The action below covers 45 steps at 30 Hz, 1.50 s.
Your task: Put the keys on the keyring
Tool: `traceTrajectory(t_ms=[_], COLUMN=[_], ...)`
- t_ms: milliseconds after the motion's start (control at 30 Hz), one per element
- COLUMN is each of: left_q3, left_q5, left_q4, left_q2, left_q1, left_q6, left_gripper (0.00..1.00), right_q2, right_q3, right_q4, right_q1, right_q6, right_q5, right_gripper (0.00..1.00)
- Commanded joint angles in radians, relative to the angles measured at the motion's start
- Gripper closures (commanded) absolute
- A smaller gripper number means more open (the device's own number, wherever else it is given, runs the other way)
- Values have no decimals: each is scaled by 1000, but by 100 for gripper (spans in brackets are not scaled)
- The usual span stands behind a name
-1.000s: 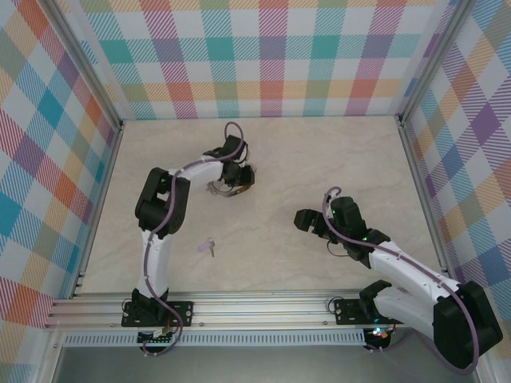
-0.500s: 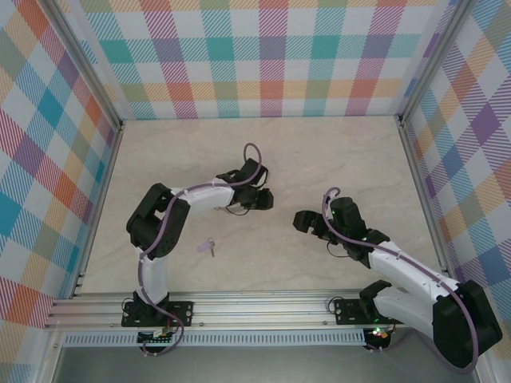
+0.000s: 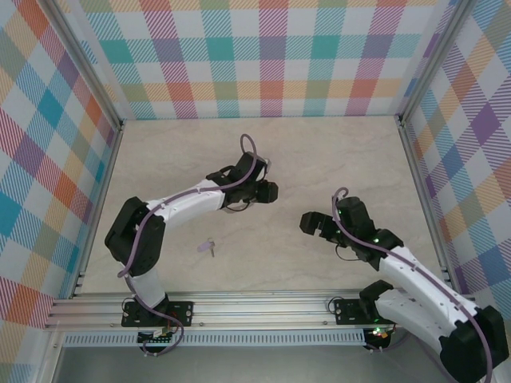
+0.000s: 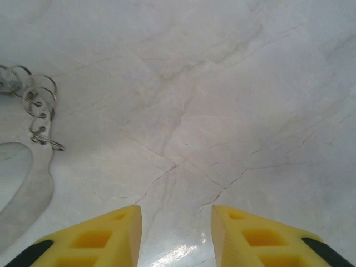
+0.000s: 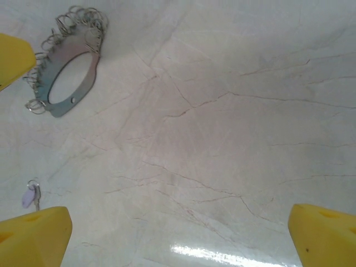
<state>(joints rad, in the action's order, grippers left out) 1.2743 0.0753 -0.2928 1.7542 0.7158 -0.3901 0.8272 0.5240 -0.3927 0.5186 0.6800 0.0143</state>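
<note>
My left end effector (image 4: 175,211) and right end effector (image 5: 178,228) gape empty; keyring (image 5: 62,107) beside the left. I'd pinch the key (image 5: 28,197) squarely by its head.

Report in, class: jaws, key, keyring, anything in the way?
Both jaws open, empty. Purple key loose, apart from keyring. Nothing lying between them.

Table top (image 3: 335,159): pale cream, marble-look, with fine grey and brownish veins. It is glossy, with a white glare patch (image 5: 222,253) on the sheen.
Back wall (image 3: 271,56), left wall (image 3: 40,159), right wall (image 3: 479,136): panels in pastel plaid of teal, orange, pink, purple and yellow on white.
Frame: silver metal posts (image 3: 84,60) rising from the far corners; slotted rails (image 3: 263,307) along the near edge.
Light: even, with soft shadows.
</note>
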Motion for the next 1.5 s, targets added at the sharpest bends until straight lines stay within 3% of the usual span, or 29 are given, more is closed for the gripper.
traceTrajectory(t_ms=[0,300,433,500,733,1033,1267,1467], left_q3=[17,-26,-28,-11,25,40,-11,-17], left_q5=[-49,-78,-61,-58,-53,-19,-13,67], left_q4=[-73,-107,-119,-138,-212,-267,-143,-59], left_q2=[-48,-170,-214,-216,-223,-200,-130,-44], left_q1=[1,-30,-57,-67,-85,-125,-153,-212], left_q6=[41,97,103,109,99,106,83,43], left_gripper=[53,26,9,7,0,0,0,0], right_q2=[-65,-31,-34,-38,-2,171,312,543], right_q3=[22,130,135,133,119,289,293,336], right_q4=[-120,-154,-159,-162,-166,-203,-23,164], right_q1=[6,6,7,6,6,6,6,6], right_q6=[-26,-50,-36,-46,-51,-207,-309,-329], right_q5=[-14,11,27,34,98,209,282,296], right_gripper=[0,2,3,4,6,8,17,32])
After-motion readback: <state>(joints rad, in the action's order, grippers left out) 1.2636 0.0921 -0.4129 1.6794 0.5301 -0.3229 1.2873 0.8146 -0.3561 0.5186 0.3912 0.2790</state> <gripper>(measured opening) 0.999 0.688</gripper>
